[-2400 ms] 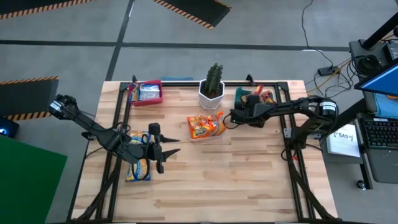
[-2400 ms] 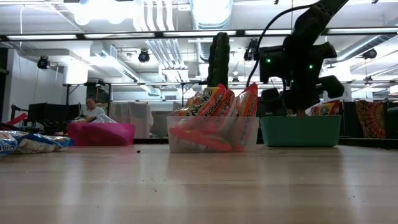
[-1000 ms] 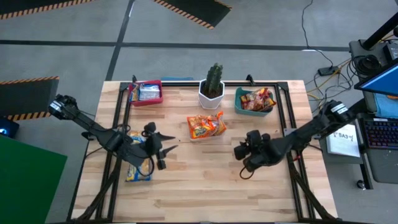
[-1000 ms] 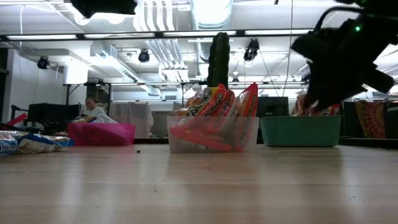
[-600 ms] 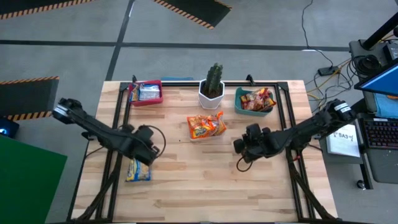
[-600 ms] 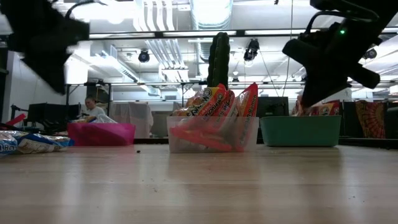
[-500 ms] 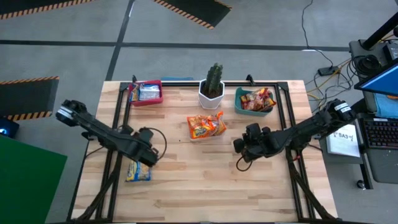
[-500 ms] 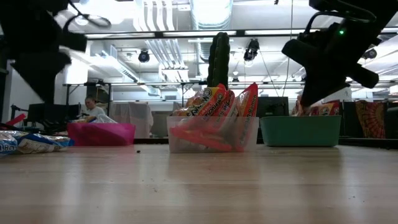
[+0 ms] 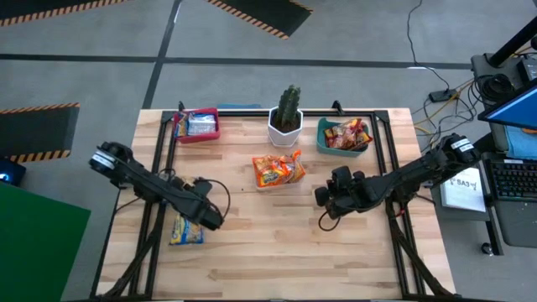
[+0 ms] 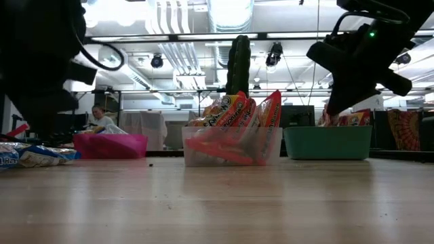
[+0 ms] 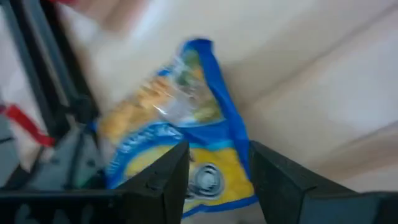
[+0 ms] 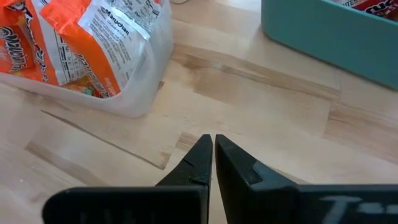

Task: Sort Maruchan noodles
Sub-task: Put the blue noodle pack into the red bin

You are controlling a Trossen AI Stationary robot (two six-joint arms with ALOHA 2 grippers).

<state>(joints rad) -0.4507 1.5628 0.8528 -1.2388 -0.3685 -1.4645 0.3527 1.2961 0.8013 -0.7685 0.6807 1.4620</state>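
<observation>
Far left of the high view: the left arm reaches in from the table's left edge. The left gripper [image 9: 210, 220] hangs over the lower-left part of the wooden table [image 9: 277, 243], just right of a yellow-and-blue noodle packet [image 9: 186, 230] lying flat beside the black frame rail. In the left wrist view the fingers [image 11: 165, 177] stand parted with nothing between them, the same packet [image 11: 177, 143] directly beyond them; no contact visible. In the low view the packet [image 10: 27, 156] shows at the left edge, lying on the tabletop.

Upper left of the high view: a red bin [image 9: 198, 125] holding yellow-and-blue packets.

Centre, high view: a cactus in a white pot [image 9: 287, 120] at the table's back edge. Just in front of it, a clear tub [image 9: 278, 171] filled with orange noodle packets [image 9: 273, 172]. In the low view those packets [image 10: 234, 118] stand upright in the tub.

Right of centre: the right gripper [image 9: 322, 201] is above bare table, between the clear tub and the right frame rail. In the right wrist view the fingers [image 12: 198, 163] are pressed together, clenched on nothing, above bare wood near the tub [image 12: 134, 74].

Upper right: a teal bin [image 9: 324, 144] containing red-orange packets [image 9: 346, 134]. At the far right edge, a keyboard [image 9: 513, 178] sits off the table.
</observation>
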